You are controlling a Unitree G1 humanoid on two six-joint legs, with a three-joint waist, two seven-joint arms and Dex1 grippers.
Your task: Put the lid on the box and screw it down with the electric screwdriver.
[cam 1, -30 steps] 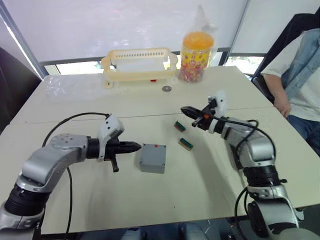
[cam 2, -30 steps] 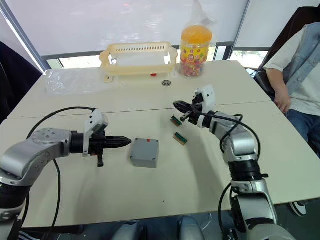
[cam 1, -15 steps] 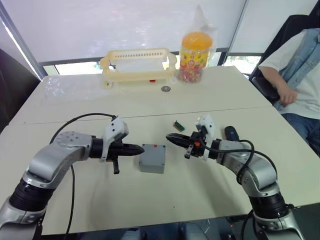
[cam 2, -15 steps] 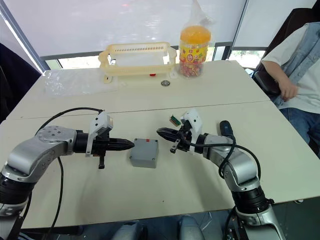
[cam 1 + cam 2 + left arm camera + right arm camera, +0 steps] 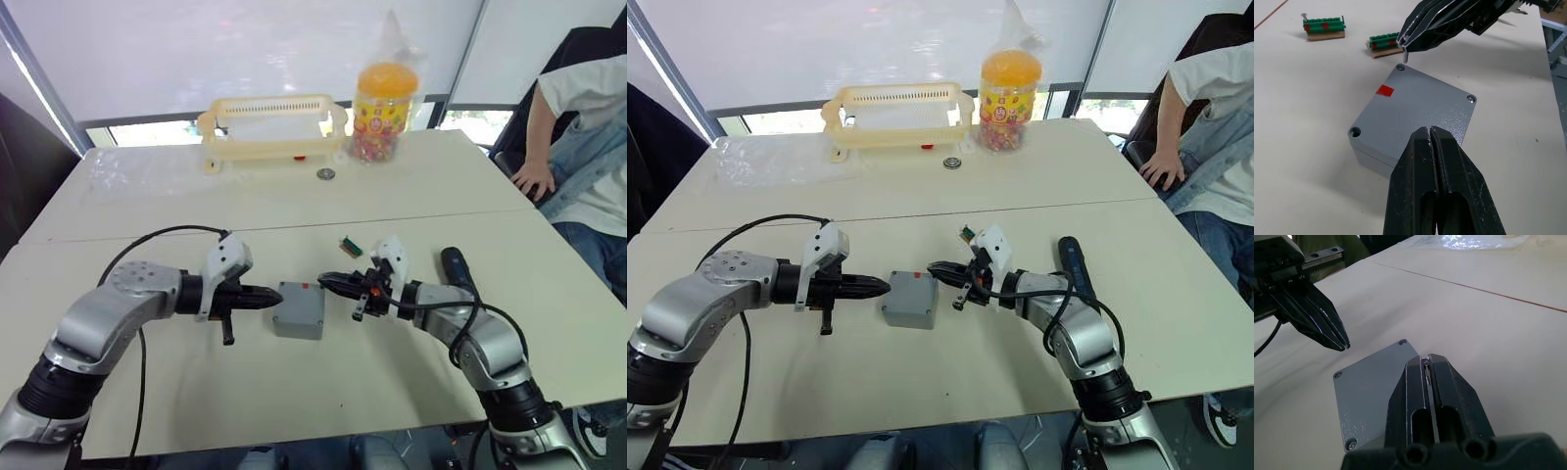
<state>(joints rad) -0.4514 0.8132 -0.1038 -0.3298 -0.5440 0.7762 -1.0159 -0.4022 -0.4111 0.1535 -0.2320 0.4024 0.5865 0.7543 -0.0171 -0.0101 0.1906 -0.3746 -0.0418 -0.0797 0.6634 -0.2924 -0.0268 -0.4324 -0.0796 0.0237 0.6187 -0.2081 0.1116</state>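
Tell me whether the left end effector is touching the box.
Cannot tell. In the left wrist view the left end effector overlaps the box edge, showing neither contact nor gap plainly.

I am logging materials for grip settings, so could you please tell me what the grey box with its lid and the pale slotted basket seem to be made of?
Grey square box: likely moulded plastic, matt speckled surface on its lid. Pale yellow slotted basket: probably plastic, with evenly moulded slots.
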